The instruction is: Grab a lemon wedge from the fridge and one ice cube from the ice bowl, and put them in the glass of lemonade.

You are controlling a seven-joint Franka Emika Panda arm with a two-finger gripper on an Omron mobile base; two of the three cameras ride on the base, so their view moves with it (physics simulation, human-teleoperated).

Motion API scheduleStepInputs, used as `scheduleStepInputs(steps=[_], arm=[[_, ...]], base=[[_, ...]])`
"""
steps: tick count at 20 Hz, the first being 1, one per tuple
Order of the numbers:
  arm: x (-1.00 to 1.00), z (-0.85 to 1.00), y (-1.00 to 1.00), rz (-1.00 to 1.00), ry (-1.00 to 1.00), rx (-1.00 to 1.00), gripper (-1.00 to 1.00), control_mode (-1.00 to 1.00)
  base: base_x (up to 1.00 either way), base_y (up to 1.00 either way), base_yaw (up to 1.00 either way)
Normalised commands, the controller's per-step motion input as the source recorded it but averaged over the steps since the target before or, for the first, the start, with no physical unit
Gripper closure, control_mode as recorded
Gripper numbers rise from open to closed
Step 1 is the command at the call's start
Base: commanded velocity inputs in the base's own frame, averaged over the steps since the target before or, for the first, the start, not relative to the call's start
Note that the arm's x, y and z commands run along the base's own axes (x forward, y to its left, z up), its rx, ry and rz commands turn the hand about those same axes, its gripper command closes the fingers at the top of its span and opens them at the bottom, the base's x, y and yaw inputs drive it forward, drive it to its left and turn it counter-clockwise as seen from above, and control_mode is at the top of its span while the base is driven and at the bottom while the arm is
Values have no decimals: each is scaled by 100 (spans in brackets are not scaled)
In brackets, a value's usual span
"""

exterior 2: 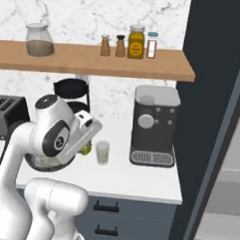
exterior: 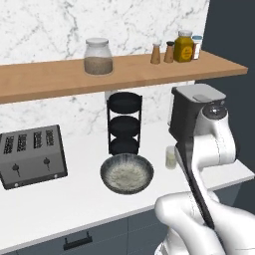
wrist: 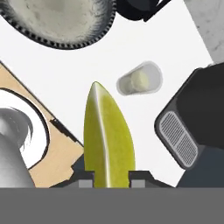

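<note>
A tall dark fridge (exterior 2: 213, 97) stands at the right end of a white surface (exterior: 74, 199). On that surface, a wide ice bowl (exterior: 127, 173) shows a pale inside; single cubes cannot be made out. Near it, beside a coffee machine (exterior 2: 154, 125), sits the small glass of lemonade (exterior 2: 102, 152). The gripper (wrist: 108, 177) is closed on a lemon wedge (wrist: 107, 140), above the surface near the glass. The wedge seems fetched; dropping it in and the ice remain.

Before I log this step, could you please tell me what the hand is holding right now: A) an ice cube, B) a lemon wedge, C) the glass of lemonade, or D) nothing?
B: in the hand view the hand is shut on a yellow-green lemon wedge, with the glass of lemonade standing apart on the counter.
</note>
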Motion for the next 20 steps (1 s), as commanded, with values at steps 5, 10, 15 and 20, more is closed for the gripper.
scheduleStepInputs(steps=[5, 10, 15, 20], arm=[[-1, -7, -3, 49, 6, -43, 100, -100], [-1, -9, 0, 46, 11, -43, 100, -100], [-3, -13, 0, 42, 15, -41, 100, -100], [0, -29, 2, 38, 13, -38, 100, -100]], base=[[0, 0, 0], [0, 0, 0], [0, 0, 0], [0, 0, 0]])
